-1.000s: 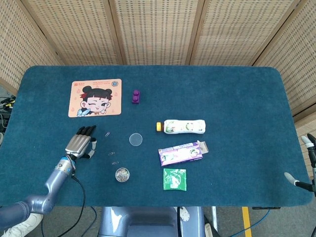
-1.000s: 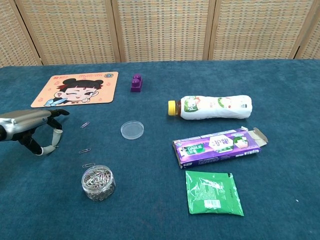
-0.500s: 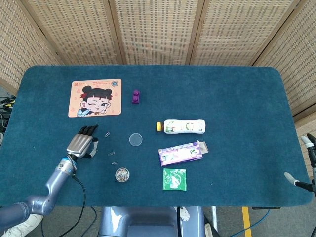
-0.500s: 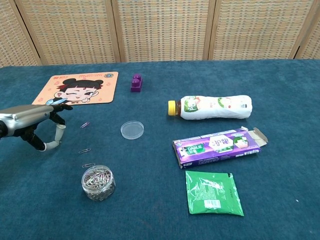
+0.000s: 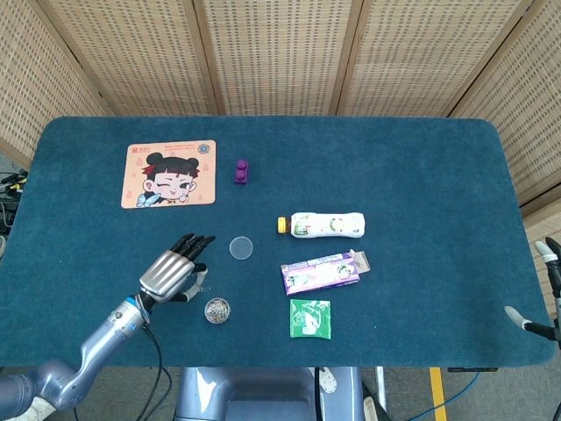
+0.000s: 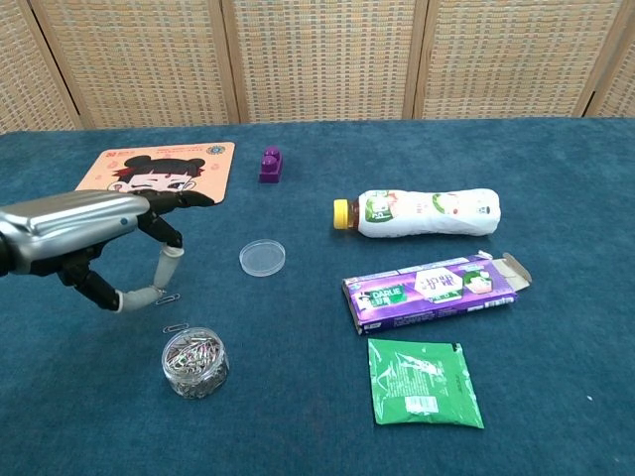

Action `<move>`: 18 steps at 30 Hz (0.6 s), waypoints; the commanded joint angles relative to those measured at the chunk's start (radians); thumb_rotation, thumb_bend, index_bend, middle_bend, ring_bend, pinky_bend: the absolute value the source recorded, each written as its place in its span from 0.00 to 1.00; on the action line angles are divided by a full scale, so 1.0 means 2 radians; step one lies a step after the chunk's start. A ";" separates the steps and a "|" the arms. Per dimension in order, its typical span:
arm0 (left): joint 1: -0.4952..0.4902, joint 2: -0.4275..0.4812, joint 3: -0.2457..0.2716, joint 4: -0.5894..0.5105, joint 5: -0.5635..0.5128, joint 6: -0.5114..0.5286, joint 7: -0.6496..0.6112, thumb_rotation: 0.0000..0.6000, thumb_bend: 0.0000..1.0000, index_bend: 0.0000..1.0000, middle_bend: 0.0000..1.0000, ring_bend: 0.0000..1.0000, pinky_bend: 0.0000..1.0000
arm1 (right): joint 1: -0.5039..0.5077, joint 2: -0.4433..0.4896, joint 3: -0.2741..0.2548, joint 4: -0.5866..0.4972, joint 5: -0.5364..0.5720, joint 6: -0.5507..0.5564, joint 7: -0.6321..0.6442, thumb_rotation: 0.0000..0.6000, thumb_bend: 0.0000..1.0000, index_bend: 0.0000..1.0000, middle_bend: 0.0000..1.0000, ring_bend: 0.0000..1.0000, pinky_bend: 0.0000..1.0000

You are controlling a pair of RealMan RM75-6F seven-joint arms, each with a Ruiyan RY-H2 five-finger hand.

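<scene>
Left hand [image 6: 94,243] moving low over the table [image 5: 421,158], fingers apart and curved downward, thumb and a fingertip [image 6: 171,260] drawn toward each other above a loose paper clip [image 6: 169,298]; another clip already pinched, the loose one lying flat on the cloth just beneath the tips; on its way, seemingly, to the jar with the pinched clip. A second loose clip [image 6: 178,327] just nearer the camera, beside the small clear jar of clips [image 6: 194,363]; jar upright and open-topped, near enough for clips to be dropped in or taken out. Shallow clear dish [image 6: 262,258] right of the hand, apart from it. Further off: cartoon mat [image 6: 154,175], purple block [image 6: 269,165], bottle [image 6: 417,214] lying on its side, purple carton [image 6: 433,290] with flap open, green packet [image 6: 421,382] flat. Right hand partly visible at the right edge of the head view, not in the chest view.
</scene>
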 commanded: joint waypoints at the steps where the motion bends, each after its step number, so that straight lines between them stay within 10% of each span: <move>1: -0.002 -0.003 0.012 -0.017 0.004 -0.006 0.022 1.00 0.44 0.69 0.00 0.00 0.00 | 0.000 0.000 0.000 0.001 0.001 -0.001 0.002 1.00 0.00 0.00 0.00 0.00 0.00; 18: -0.006 -0.018 0.021 -0.020 -0.017 -0.026 0.047 1.00 0.44 0.69 0.00 0.00 0.00 | -0.001 0.002 0.001 0.000 0.002 -0.001 0.007 1.00 0.00 0.00 0.00 0.00 0.00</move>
